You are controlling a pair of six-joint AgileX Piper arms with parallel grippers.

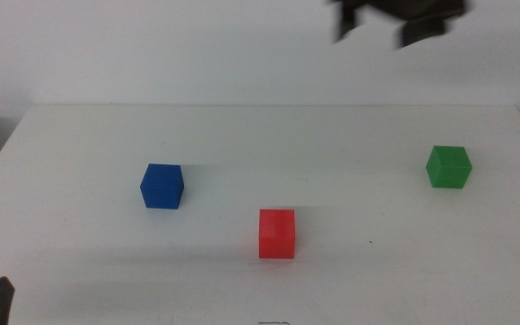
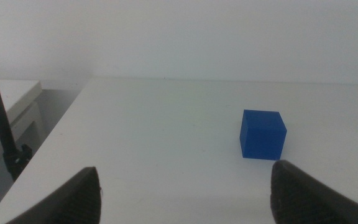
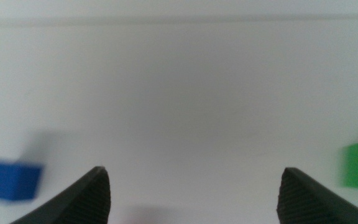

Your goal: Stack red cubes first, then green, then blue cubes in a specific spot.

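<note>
Red cube (image 1: 277, 233) sits alone on the white table (image 1: 79, 135), near the front and centre; blue cube (image 1: 162, 186) lies to its left and slightly farther; green cube (image 1: 448, 167) rests well apart at the right; right tool (image 1: 395, 18) hangs high over the far edge, jaws apart; left tool (image 2: 185, 193) waits at the near left corner, jaws apart.
</note>
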